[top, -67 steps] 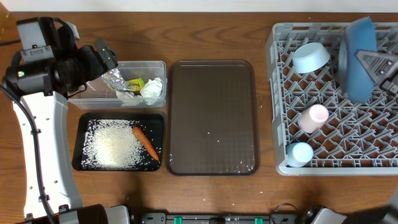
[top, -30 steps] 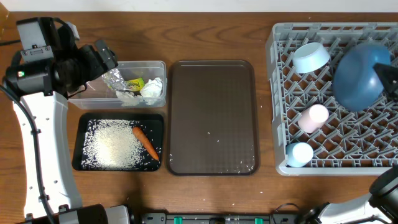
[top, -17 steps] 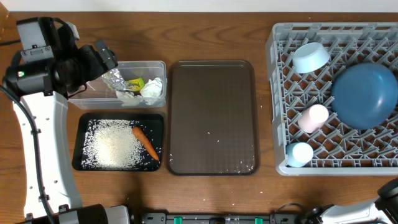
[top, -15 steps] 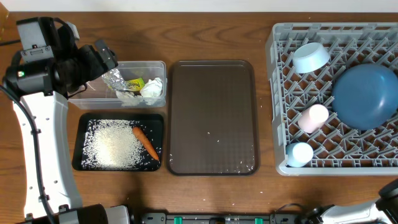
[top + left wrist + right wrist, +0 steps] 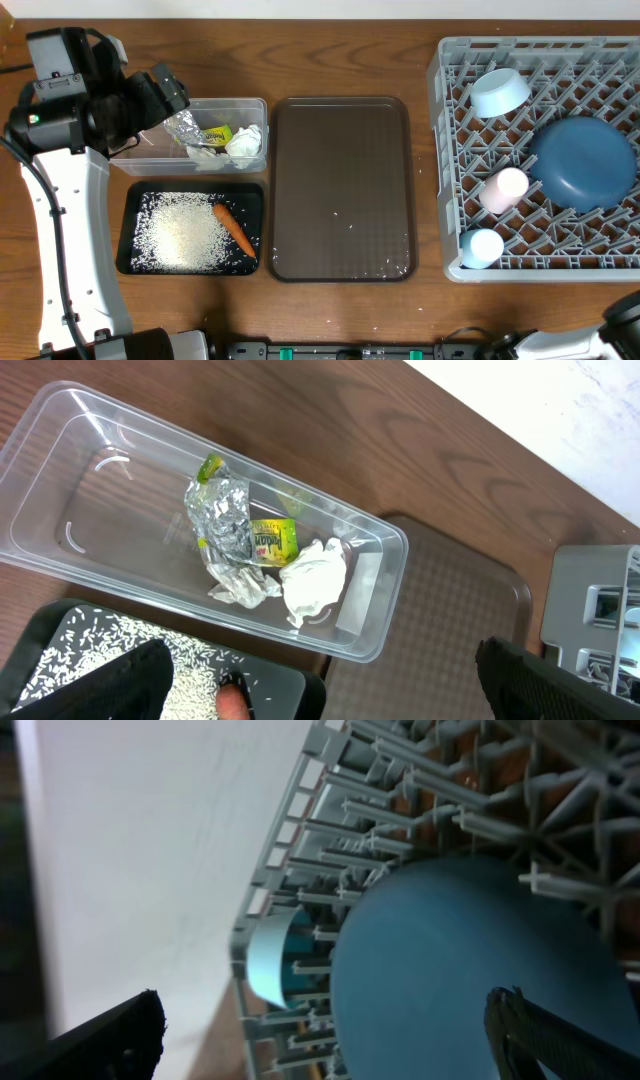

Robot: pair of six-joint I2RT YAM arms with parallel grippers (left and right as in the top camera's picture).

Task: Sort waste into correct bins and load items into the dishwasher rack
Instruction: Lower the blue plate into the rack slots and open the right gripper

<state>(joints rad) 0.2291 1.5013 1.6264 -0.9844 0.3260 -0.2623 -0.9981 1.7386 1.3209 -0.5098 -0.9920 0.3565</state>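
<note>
**Overhead.** The brown serving tray [image 5: 340, 190] lies mid-desk. Just left of it, toward the far edge, stands the clear tub [image 5: 230, 101], holding crumpled foil [image 5: 183, 127], a yellow-green wrapper [image 5: 217, 134] and white tissue [image 5: 244, 144]. The left arm [image 5: 70, 150] reaches over the tub's far-left end. Left of the brown tray on the near side sits the black tray [image 5: 127, 235], with rice [image 5: 180, 235] spread across it and the carrot [image 5: 233, 229] at the end nearest the brown tray. Right of the brown tray is the grey rack [image 5: 560, 52]. It carries the dark-blue plate [image 5: 583, 163] lying tilted on the pegs, the pale-blue bowl [image 5: 499, 92], the pink cup [image 5: 504, 189] and the light-blue cup [image 5: 483, 247].

**Left wrist.** The left claw [image 5: 320, 660] hangs wide and empty above the tub [image 5: 60, 420]. Foil [image 5: 225, 525], wrapper [image 5: 272, 542] and tissue [image 5: 315, 580] sit at the tub end nearest the brown tray [image 5: 450, 610].

**Right wrist.** The right claw [image 5: 322, 1010] stands wide, holding nothing. Below it the plate [image 5: 470, 970] rests on the rack pegs [image 5: 400, 780], with the bowl [image 5: 268, 960] beside it.
</note>
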